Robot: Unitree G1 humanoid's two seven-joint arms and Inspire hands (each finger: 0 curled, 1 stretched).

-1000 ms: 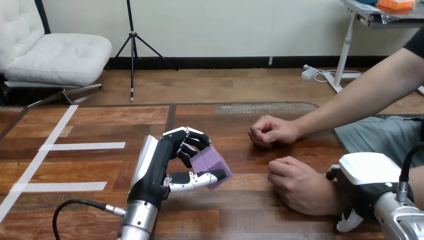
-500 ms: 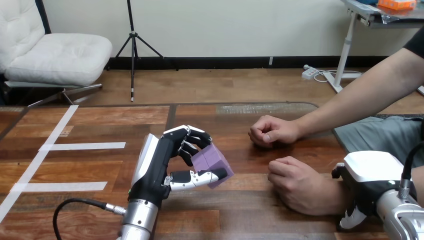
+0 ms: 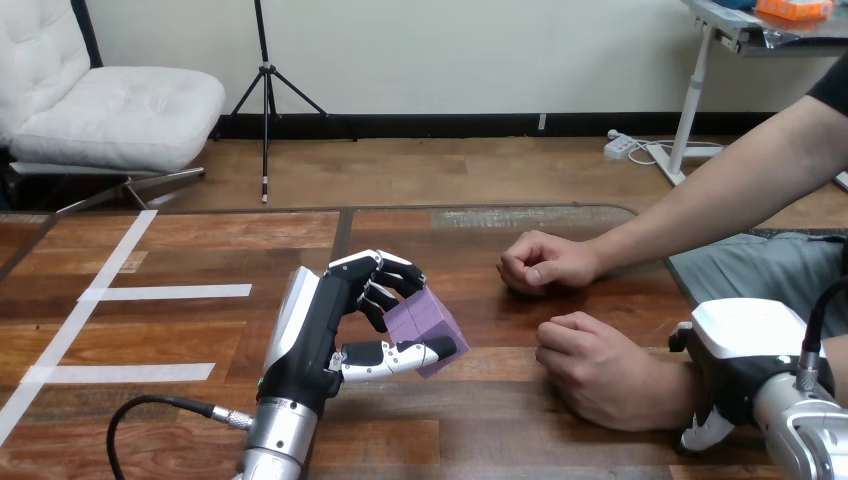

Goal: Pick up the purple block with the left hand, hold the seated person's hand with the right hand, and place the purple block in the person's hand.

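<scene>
My left hand (image 3: 330, 335) is near the middle of the table, shut on the purple block (image 3: 428, 322), which sits between its curled fingers and thumb, well above the wood. The person's near hand (image 3: 595, 370) rests as a loose fist on the table to the right of the block, apart from it. Their far hand (image 3: 545, 262) lies fisted further back. My right hand (image 3: 745, 350) is at the bottom right, against the wrist of the person's near hand; it is open, not gripping that wrist.
Strips of white tape (image 3: 165, 292) mark the wooden table (image 3: 200, 240) at the left. The person's forearm (image 3: 730, 195) reaches in from the upper right. A black cable (image 3: 150, 408) loops beside my left forearm.
My right hand has slid slightly to the right along the person's wrist. My left hand has edged the block up a little. The person's hands have stayed put.
</scene>
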